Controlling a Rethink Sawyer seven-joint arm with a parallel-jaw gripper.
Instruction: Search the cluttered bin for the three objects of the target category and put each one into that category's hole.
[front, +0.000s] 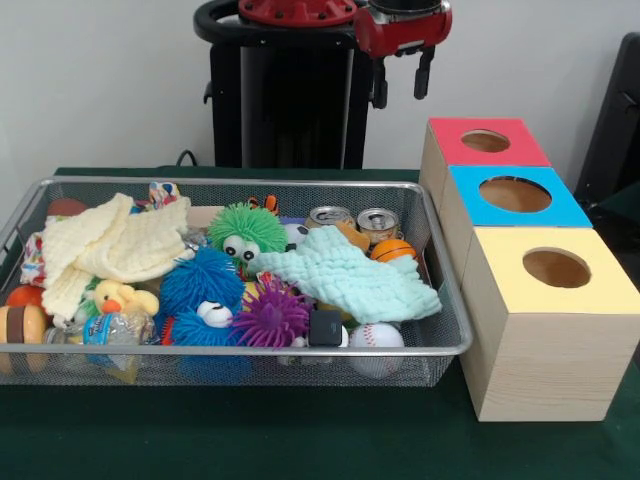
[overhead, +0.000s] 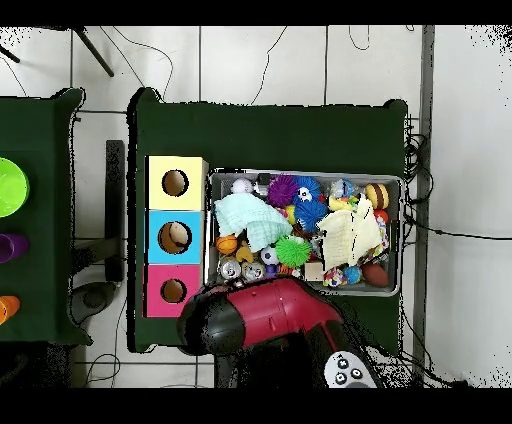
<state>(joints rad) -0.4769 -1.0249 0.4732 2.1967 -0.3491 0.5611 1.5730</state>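
Tool (front: 400, 85) open above the bin (front: 440, 345), hidden overhead.

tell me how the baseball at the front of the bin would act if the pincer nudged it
The baseball is round and looks hard and smooth, so it would probably roll rather than slide. It sits against the bin front rim, with a mint cloth beside it, so it likely wouldn't roll far. It may slip from a loose pinch.

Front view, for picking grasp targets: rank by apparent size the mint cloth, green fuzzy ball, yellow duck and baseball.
1. mint cloth
2. green fuzzy ball
3. yellow duck and baseball look alike; the baseball sits nearer the camera and the duck is partly buried, so unranked.
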